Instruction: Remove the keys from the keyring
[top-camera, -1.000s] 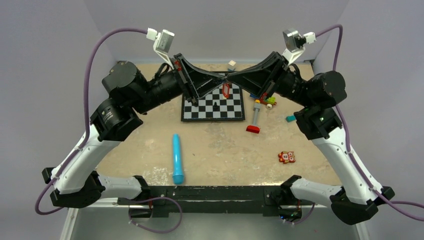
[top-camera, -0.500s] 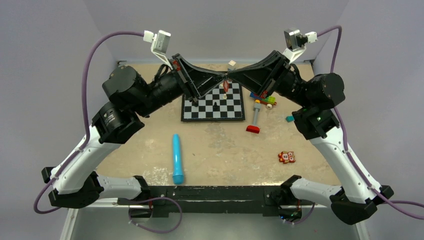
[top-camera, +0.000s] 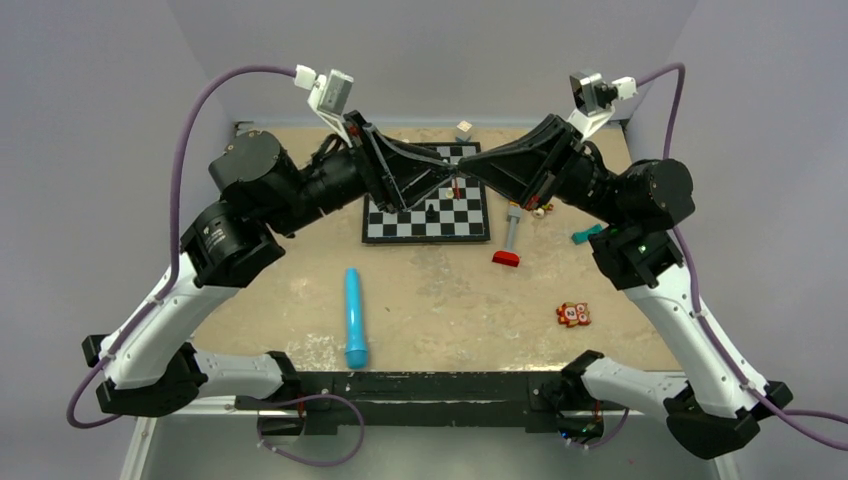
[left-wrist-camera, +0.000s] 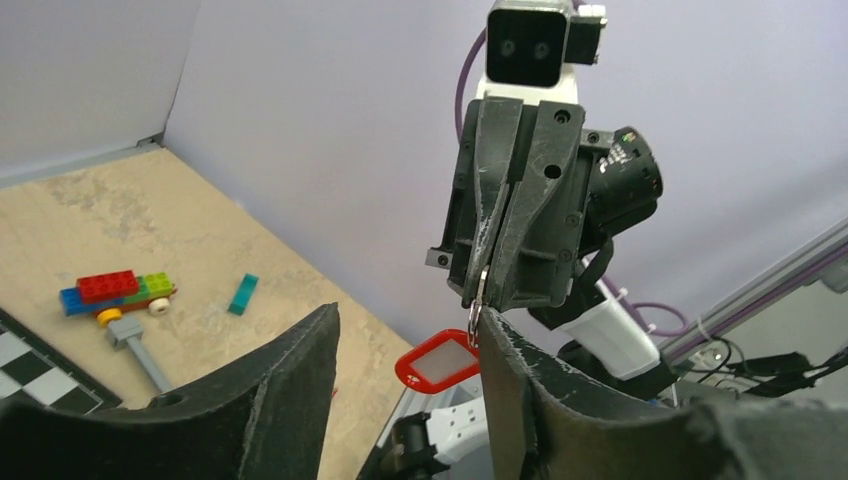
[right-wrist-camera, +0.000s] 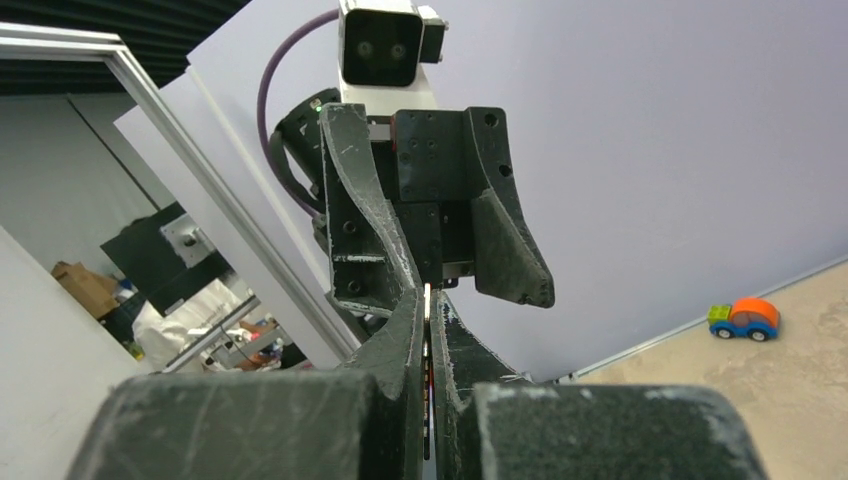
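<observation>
Both grippers meet tip to tip above the chessboard (top-camera: 427, 218). My right gripper (top-camera: 468, 170) is shut on the thin metal ring (left-wrist-camera: 478, 300) of the keyring, and the red tag with its white label (left-wrist-camera: 437, 362) hangs below it. In the right wrist view only a bright metal sliver (right-wrist-camera: 428, 296) shows between its pressed fingers. My left gripper (left-wrist-camera: 408, 315) is open, its fingers on either side of the tag, the right finger (left-wrist-camera: 510, 360) close beside the ring. From above the tag (top-camera: 457, 188) is a small red spot. I cannot make out the keys apart from the ring.
On the tan table lie a blue cylinder (top-camera: 355, 318), a red block-headed toy (top-camera: 508, 245), an orange square toy (top-camera: 572, 315), a teal piece (top-camera: 583, 235) and a white cube (top-camera: 464, 130). A brick car (left-wrist-camera: 115, 292) sits right of the chessboard. Purple walls close off the back and sides.
My left gripper has opened from shut at the ring. The right gripper stays shut, and the tag hanging under the tips looks smaller and lower than a second ago.
</observation>
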